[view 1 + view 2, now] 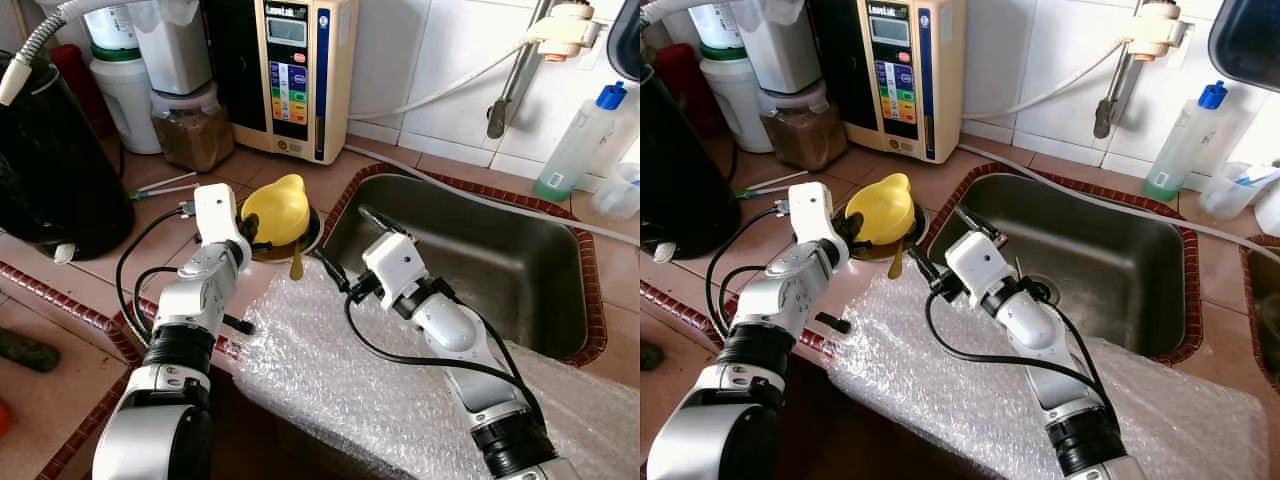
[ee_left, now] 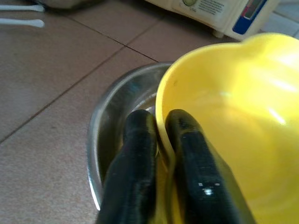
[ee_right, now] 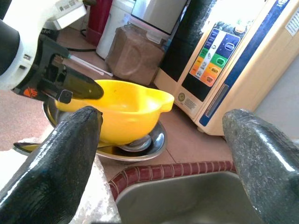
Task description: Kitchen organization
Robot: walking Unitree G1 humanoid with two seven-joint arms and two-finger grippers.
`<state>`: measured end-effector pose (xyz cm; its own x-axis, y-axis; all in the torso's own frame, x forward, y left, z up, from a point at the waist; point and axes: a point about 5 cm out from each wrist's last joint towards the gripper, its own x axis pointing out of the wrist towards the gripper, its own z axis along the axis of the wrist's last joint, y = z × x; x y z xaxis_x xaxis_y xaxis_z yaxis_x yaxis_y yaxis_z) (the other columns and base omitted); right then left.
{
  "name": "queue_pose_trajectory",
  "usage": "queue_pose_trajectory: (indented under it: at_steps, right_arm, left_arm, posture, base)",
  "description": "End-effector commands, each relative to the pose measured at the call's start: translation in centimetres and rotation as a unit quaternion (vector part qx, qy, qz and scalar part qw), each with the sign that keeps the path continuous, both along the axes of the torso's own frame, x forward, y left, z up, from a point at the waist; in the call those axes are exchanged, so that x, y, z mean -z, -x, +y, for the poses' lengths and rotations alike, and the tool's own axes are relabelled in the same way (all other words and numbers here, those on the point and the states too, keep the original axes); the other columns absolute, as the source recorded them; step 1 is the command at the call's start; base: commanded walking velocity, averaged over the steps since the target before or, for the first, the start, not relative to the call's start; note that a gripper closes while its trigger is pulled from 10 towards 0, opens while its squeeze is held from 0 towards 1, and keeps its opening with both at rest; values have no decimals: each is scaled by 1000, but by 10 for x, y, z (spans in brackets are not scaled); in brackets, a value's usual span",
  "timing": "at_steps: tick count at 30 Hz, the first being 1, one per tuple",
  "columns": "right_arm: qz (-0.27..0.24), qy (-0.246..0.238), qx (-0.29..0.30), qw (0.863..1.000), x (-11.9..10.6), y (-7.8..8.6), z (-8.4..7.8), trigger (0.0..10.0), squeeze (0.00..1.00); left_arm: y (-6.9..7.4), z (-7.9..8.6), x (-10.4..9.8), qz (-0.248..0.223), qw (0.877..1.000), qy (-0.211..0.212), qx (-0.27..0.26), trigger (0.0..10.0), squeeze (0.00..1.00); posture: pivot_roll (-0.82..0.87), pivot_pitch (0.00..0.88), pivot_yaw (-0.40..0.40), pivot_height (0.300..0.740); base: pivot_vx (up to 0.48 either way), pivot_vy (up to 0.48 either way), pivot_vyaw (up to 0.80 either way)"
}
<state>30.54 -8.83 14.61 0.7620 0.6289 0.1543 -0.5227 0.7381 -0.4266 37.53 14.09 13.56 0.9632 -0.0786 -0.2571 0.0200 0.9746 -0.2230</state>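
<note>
Yellow plastic is what I have hold of: my left hand (image 2: 159, 154) is pinched shut on the rim of the yellow bowl (image 1: 276, 208), one finger inside the wall and one outside. The bowl sits tilted in a shallow steel dish (image 2: 110, 116) on the tiled table (image 1: 130, 255), just beside the corner of the sink (image 1: 470, 260) and in front of the cream water machine (image 1: 292, 70). A spoon (image 1: 297, 262) pokes out over the rim of the dish onto the bubble wrap (image 1: 380, 390) spread along the near edge.

My right hand (image 3: 163, 140) hangs wide open and holds nothing, poised over the sink's near corner and looking straight at the bowl from the other side.

I judge the step in hand to be lifting the bowl out of its dish (the grip looks set, the lift not yet made). Next I would raise it straight up so the dish does not drag along, keeping the rim level; a thin-wall pinch like this could let the bowl swing or slip. The open right hand is well placed to steady the far rim or hold the dish down.
</note>
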Motion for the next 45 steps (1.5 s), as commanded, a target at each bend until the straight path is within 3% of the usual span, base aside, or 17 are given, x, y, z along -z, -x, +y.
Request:
queue_pose_trajectory:
  at_steps: [1, 14, 20, 21, 23, 27, 32, 37, 39, 42, 45]
  right_arm:
    - [-2, 11, -5, 1000, 0, -2, 2, 10000, 0]
    - [-4, 15, -4, 1000, 0, -3, 2, 10000, 0]
    - [-13, 9, -1, 1000, -4, -5, 2, 10000, 0]
    - [-18, -1, 4, 1000, -8, -6, 1, 10000, 0]
    - [-20, -6, 6, 1000, -9, -7, 1, 10000, 0]
    - [-9, -79, 30, 996, -23, -14, -3, 10000, 0]
    - [1, -132, 39, 990, -32, -17, -5, 10000, 0]
    - [39, -257, 44, 965, -53, -25, -9, 10000, 0]
    - [45, -265, 43, 962, -53, -25, -9, 10000, 0]
    - [98, -330, 33, 938, -51, -27, -9, 10000, 0]
    - [105, -338, 34, 935, -50, -27, -10, 10000, 0]
  left_arm:
    - [0, 2, -4, -20, 1000, -4, -6, 0, 0]
    - [0, 8, -13, -62, 997, 0, -36, 0, 0]
    - [-2, 11, -37, -156, 986, -27, -49, 0, 0]
    - [-1, 9, -43, -185, 980, -55, -44, 0, 0]
    - [-1, 8, -45, -195, 978, -64, -42, 0, 0]
    - [3, 1, -59, -257, 959, -111, -38, 0, 0]
    - [4, -7, -62, -274, 954, -120, -27, 0, 0]
    - [9, -30, -57, -290, 948, -132, 15, 0, 0]
    - [10, -31, -56, -290, 947, -134, 17, 0, 0]
    - [12, -45, -53, -288, 949, -123, 33, 0, 0]
    - [13, -50, -55, -297, 946, -123, 42, 0, 0]
  posture:
    - [32, 0, 13, 740]
    - [37, 0, 11, 740]
    - [39, 0, 9, 740]
    - [39, 0, 10, 740]
    - [39, 0, 10, 740]
    - [40, 0, 9, 740]
    - [40, 0, 10, 740]
    - [38, 0, 10, 740]
    - [36, 0, 11, 740]
    - [35, 0, 12, 740]
    - [33, 0, 13, 740]
  base:
    - [0, 0, 0]
    - [0, 0, 0]
    - [0, 0, 0]
    - [0, 0, 0]
    - [0, 0, 0]
    - [0, 0, 0]
    - [0, 0, 0]
    - [0, 0, 0]
    - [0, 0, 0]
    - [0, 0, 0]
    - [0, 0, 0]
